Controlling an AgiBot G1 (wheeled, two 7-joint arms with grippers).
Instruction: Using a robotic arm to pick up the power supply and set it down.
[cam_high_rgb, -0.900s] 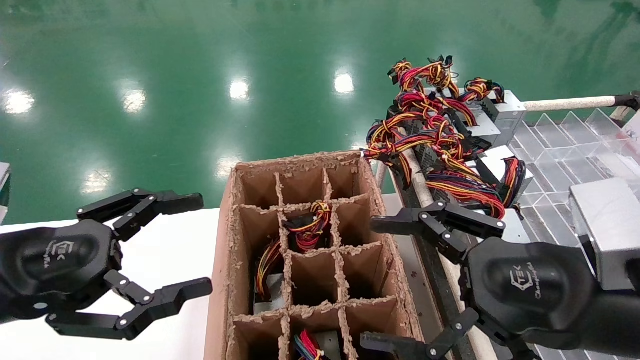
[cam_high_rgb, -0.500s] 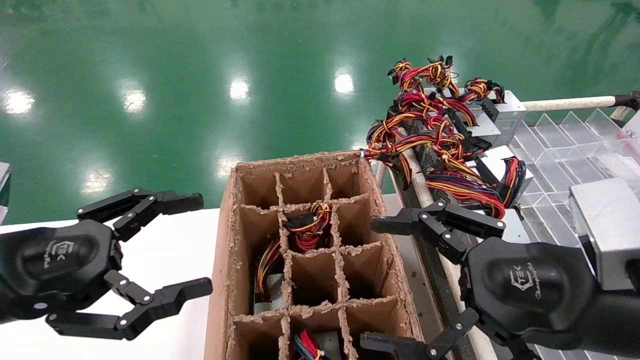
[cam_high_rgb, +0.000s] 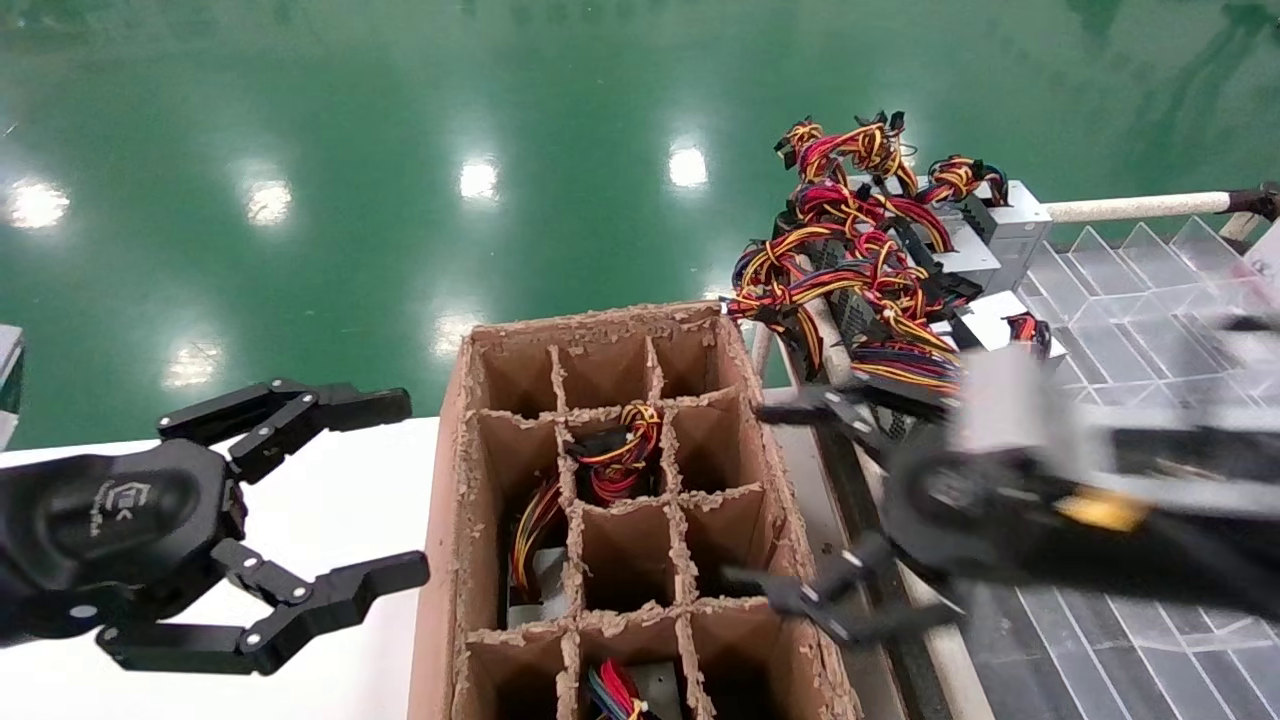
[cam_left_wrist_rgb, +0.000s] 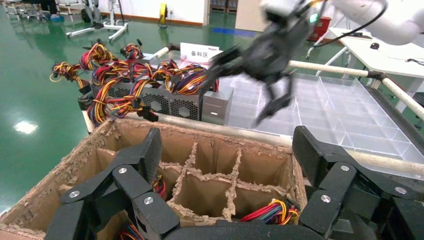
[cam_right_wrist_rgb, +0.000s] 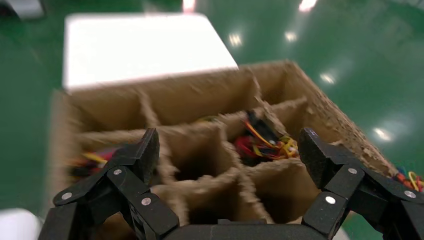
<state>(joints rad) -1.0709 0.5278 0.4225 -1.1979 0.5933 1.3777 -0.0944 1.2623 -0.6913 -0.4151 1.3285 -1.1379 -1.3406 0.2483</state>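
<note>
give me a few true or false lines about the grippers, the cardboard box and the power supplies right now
1. The right gripper is open and holds nothing. True.
2. The left gripper is clamped on a power supply. False: it is open and empty, beside the cardboard box.
3. Every compartment of the box is empty. False: several hold coloured wires.
4. A pile of power supplies lies beyond the box on the robot's right. True.

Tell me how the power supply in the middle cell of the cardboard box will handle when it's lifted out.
The power supply probably lifts stiffly, its wires flopping. They could snag the ragged dividers. The right claw is open.
</note>
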